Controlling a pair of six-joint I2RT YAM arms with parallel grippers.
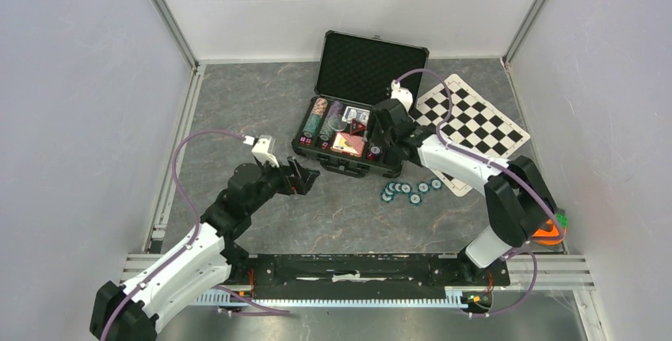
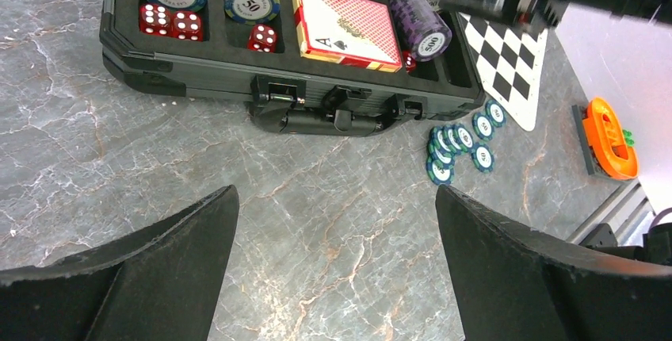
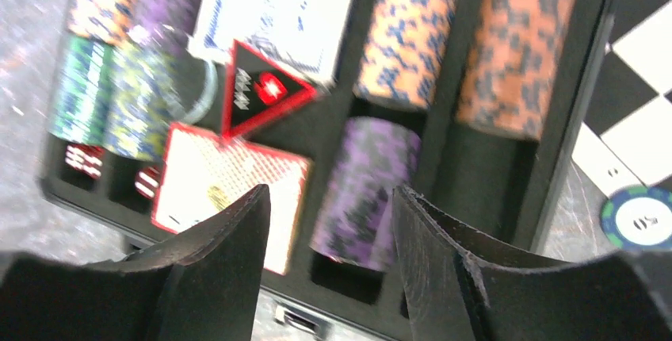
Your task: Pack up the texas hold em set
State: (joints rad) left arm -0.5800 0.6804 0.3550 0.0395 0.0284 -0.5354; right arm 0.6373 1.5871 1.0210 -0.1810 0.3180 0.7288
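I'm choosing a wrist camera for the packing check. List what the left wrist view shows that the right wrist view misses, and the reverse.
Left wrist only: the handle of the case, the orange piece, and the full cluster of teal chips on the table. Right wrist only: the blue deck, and the orange-brown chip stacks in full. Both: the red deck, the purple chip stack, the chequered mat, and one of those chips.

Chip stacks [image 1: 317,119] and decks [image 1: 349,143] in case [image 1: 368,67], loose chips [image 1: 408,190] before its right corner, mat [image 1: 475,123] beyond them.
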